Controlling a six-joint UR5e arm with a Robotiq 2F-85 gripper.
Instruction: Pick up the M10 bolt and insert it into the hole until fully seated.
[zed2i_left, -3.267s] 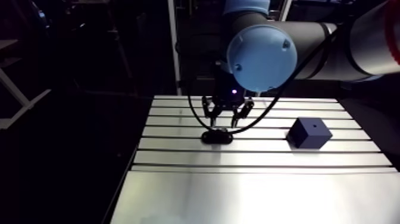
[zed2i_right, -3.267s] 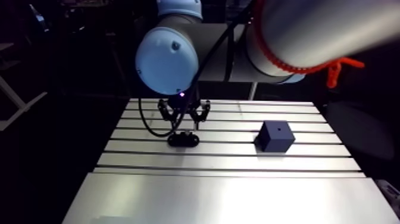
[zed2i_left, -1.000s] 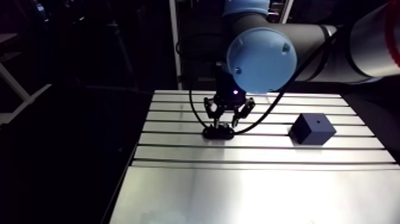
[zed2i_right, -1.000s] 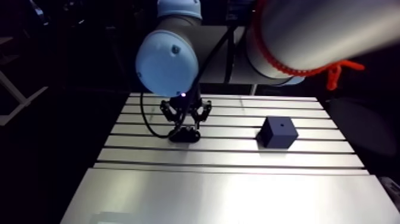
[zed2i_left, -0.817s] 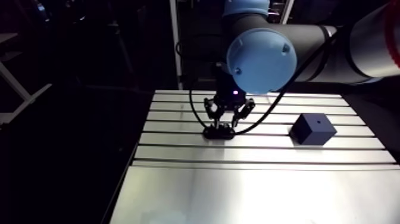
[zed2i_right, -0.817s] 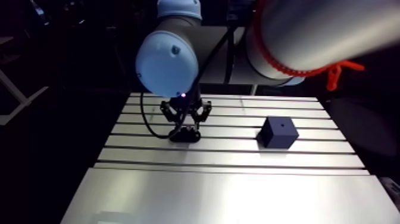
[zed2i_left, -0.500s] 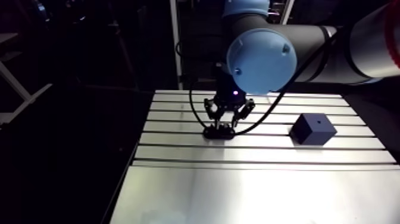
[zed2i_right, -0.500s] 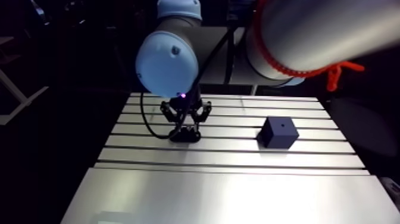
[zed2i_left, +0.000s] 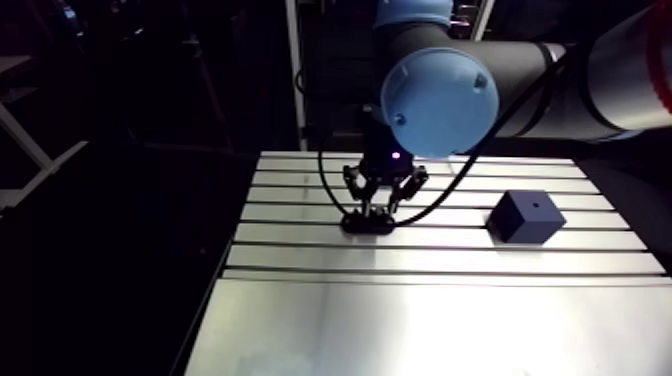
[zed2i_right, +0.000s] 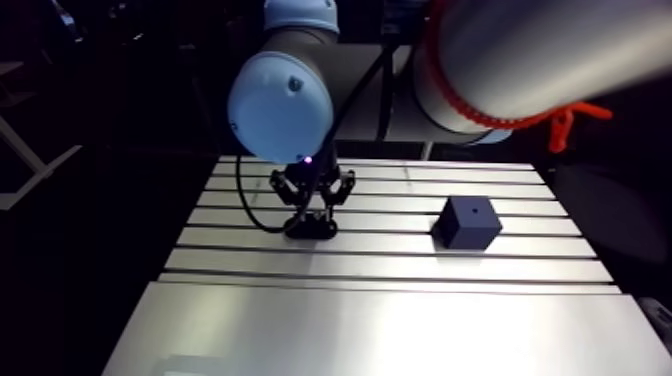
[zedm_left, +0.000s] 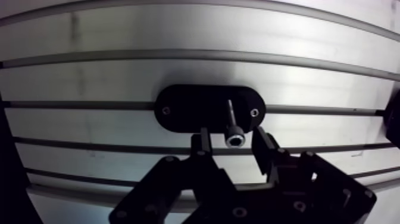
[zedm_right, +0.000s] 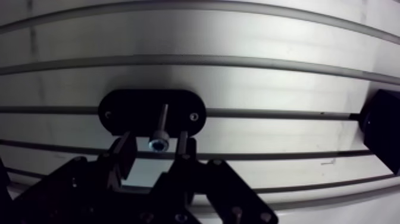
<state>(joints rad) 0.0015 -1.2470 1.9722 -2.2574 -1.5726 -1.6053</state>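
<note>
the bolt (zedm_left: 234, 139) stands up in a black holder (zedm_left: 190, 108) on the bench (zedm_left: 178, 71). its round head is on top, facing the wrist view. your tool (zedm_left: 232, 149) is low over it, and its two fingers (zedm_left: 201, 146) sit one on each side of the head. they are a little apart, with a thin gap on each side as far as you can see. so the tool is not holding anything yet.

the bolt looks like steel, so think of it as hard, stiff and a bit heavy for how small it is. it will not bend or break. but it is smooth and round, so it can slip or roll if you squeeze off to one side. take hold on the head or just under it, with the bolt right in the middle of the two fingers. lift straight up, as the thin part sits down in the holder and could catch if you tilt it.

the dark blue block (zed2i_right: 466, 224) with the hole (zed2i_right: 470, 211) on top is well apart from the holder, on the same bench. a tilted bolt will likely jam at that small hole, so a firm, straight grip matters most.
</note>
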